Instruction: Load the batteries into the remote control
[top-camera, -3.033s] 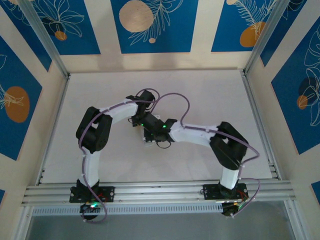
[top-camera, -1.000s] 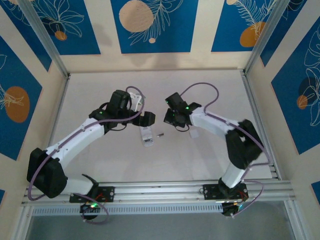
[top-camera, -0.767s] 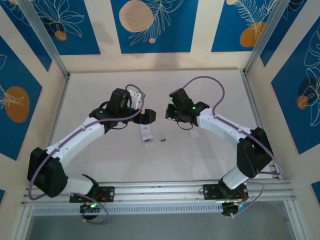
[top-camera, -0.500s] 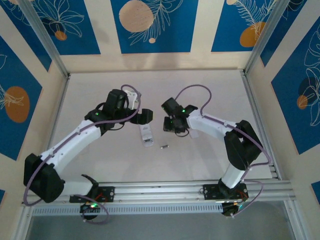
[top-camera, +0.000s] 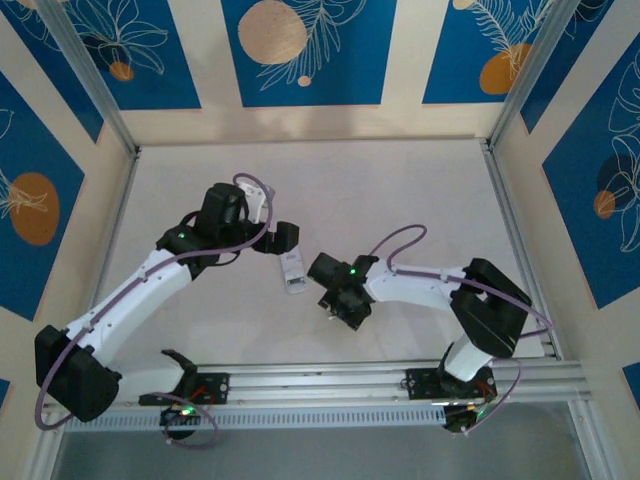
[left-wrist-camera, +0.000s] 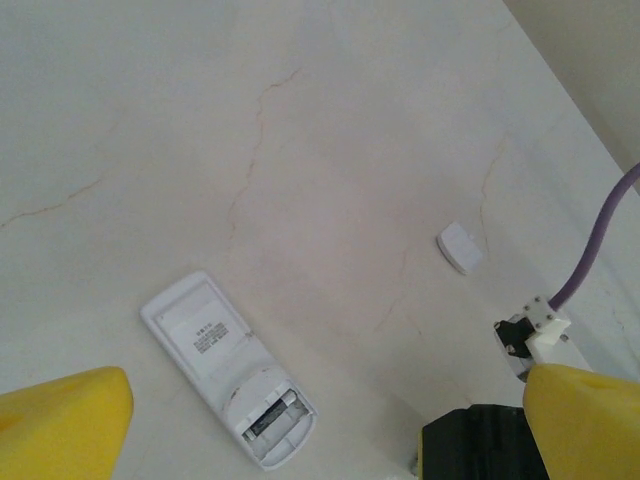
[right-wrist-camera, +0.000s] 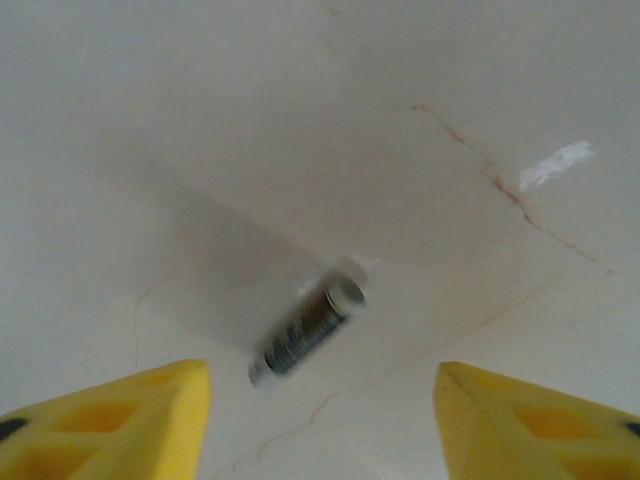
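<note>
Remote control (top-camera: 293, 272) lies back-up near the middle of the tabletop (top-camera: 420, 190), with the bay at one end uncovered. A seated battery (left-wrist-camera: 268, 417) appears to lie in the bay.

Left hand (top-camera: 283, 240) hovers at the remote's 12 o'clock, fingers spread and empty.

Small white plastic piece (left-wrist-camera: 460, 247) lies at the remote's 2 o'clock in the left wrist view, well apart from it.

Right hand (right-wrist-camera: 325, 420), at the remote's 4 o'clock from above, is open. It straddles a loose battery (right-wrist-camera: 308, 332) lying on the tabletop, untouched. Right arm's dark link (left-wrist-camera: 470, 445) sits just beside the remote.
</note>
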